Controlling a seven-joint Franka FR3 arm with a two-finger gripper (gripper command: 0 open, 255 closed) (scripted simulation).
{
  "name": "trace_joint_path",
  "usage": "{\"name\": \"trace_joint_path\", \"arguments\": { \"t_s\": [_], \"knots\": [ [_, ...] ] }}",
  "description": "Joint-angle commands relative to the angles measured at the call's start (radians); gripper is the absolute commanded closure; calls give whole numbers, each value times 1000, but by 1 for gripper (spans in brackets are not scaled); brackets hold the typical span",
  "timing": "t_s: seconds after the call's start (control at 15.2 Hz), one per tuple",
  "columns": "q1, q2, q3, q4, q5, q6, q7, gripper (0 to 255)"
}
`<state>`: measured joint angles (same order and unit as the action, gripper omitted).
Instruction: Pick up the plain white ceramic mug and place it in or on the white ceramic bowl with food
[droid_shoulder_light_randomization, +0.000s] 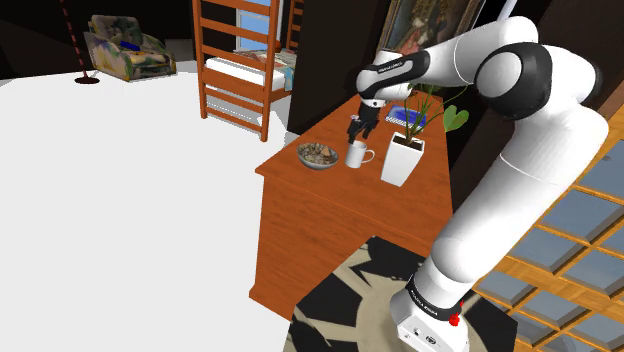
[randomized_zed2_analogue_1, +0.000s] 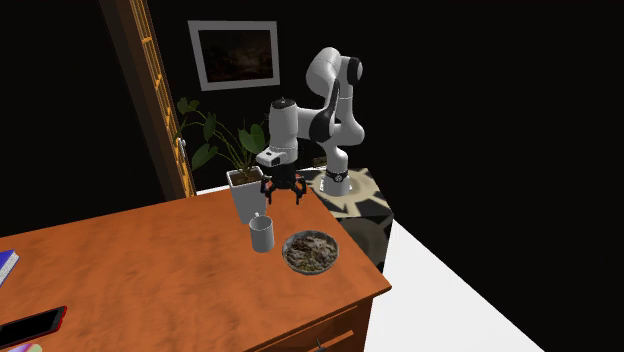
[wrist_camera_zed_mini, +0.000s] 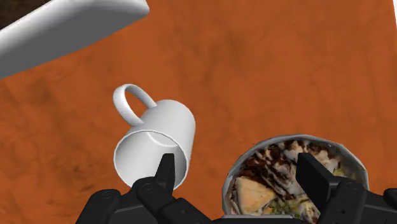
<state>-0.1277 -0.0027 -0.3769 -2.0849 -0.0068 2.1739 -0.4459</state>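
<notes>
The white mug (wrist_camera_zed_mini: 156, 143) stands upright on the brown wooden surface (randomized_zed2_analogue_1: 150, 270), just beside the food-filled bowl (droid_shoulder_light_randomization: 318, 164) and near a white planter (droid_shoulder_light_randomization: 402, 160). The claw (randomized_zed2_analogue_1: 284, 198) hovers above them, fingers spread wide, gripping nothing.

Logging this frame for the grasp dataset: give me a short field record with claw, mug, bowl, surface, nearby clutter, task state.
claw: claw open, empty, hovering above the mug
mug: white, upright on the desk, handle turned toward the planter, untouched
bowl: bowl holds food, beside the mug, not touching it
surface: orange-brown wood desk
clutter: white planter with a green plant, close to the mug
task state: mug not yet picked up
</notes>
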Motion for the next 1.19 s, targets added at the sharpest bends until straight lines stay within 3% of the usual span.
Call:
{"name": "trace_joint_path", "arguments": {
  "t_s": [0.0, 0.2, 0.73, 1.12],
  "knots": [
    [-13, 76, -13, 48, 47, 26, -35, 0],
    [-42, 185, -20, 134, 116, 43, -84, 0],
    [-52, 246, -9, 105, 150, 128, -107, 0],
    [-52, 246, -9, 105, 150, 128, -107, 0]
  ]
}}
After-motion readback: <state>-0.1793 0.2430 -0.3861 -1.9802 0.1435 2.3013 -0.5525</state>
